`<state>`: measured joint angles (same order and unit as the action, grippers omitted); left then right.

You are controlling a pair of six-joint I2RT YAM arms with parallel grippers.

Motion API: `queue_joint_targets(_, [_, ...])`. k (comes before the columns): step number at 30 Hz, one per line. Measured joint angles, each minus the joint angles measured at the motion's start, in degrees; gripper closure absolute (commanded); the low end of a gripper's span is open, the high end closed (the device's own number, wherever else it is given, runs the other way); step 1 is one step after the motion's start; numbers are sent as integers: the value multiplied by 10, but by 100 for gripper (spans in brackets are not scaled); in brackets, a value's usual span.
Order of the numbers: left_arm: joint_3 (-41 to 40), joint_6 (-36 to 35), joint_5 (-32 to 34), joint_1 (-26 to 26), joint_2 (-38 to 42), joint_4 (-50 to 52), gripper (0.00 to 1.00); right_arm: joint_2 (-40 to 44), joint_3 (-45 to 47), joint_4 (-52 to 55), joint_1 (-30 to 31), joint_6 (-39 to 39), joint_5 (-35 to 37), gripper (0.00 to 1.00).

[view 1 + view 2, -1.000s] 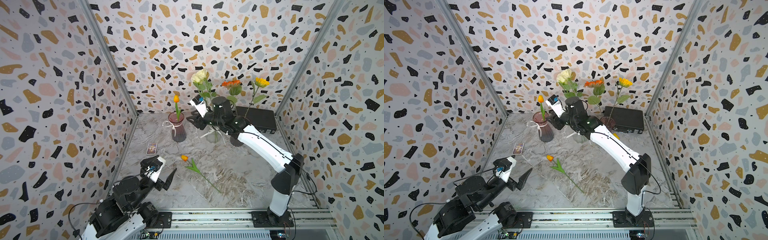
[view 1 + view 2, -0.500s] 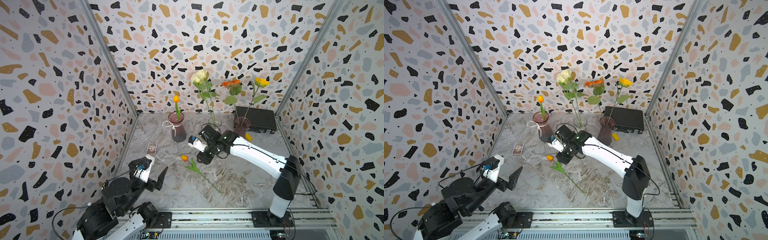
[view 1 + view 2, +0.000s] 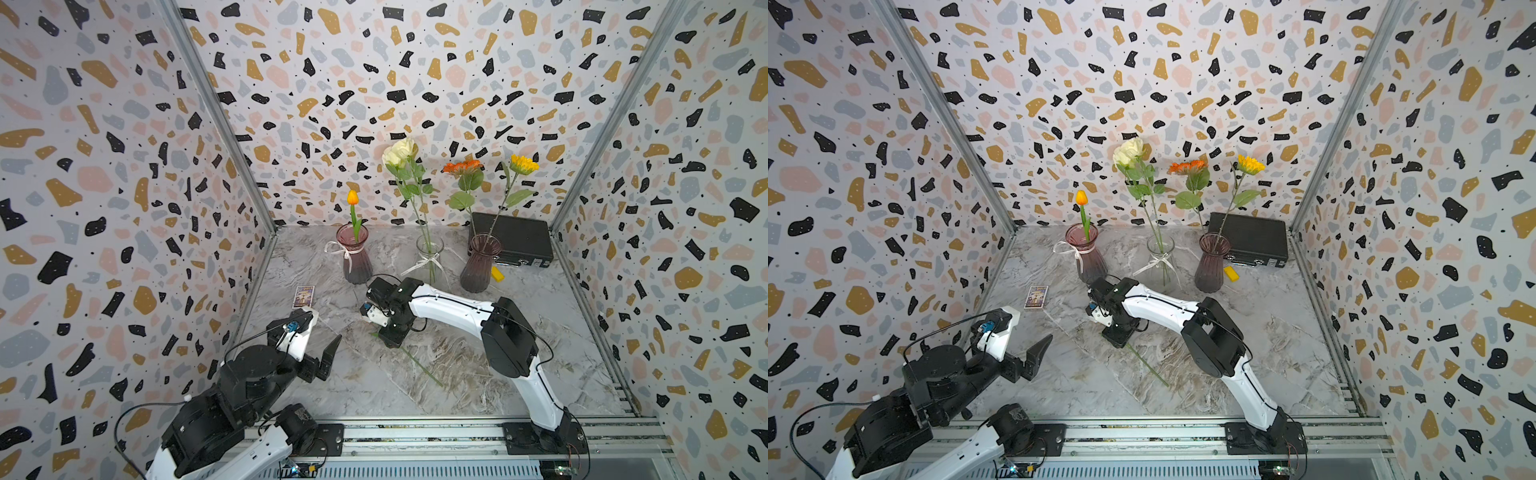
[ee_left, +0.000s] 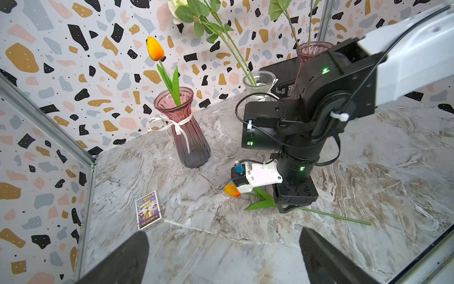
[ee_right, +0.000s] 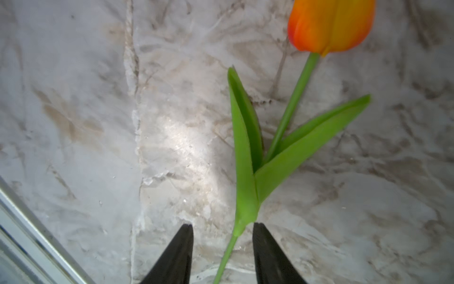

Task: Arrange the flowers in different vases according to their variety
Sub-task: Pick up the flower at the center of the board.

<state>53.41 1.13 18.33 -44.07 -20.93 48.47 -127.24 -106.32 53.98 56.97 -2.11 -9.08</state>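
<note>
Pincers | right pincer [image 5: 222, 224]: part spread, straddling lying tulip [image 5: 245, 147] stem (not pinched) | left pincer [image 4: 223, 233]: spread wide, empty

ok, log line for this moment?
phase: pre-grasp | right pincer: open, straddling loose tulip stem on table | left pincer: open, empty | pink vase: holds other tulip

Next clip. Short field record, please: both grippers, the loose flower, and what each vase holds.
lying tulip: flat on the marble table, not gripped
right gripper: open, jaws either side of its stem
left gripper: open, empty, apart from the flowers
pink vase: one orange tulip
clear vase: two white roses
purple vase: orange daisy and yellow daisy
</note>
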Motion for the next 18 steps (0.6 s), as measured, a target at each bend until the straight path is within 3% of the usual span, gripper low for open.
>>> queue_joint_targets(9, [0,-1,0,0,0,4,0,-38,-30,11,7,10,28,56])
queue_joint_targets(18, [0,-1,0,0,0,4,1,-79,-87,45,18,12,100,57])
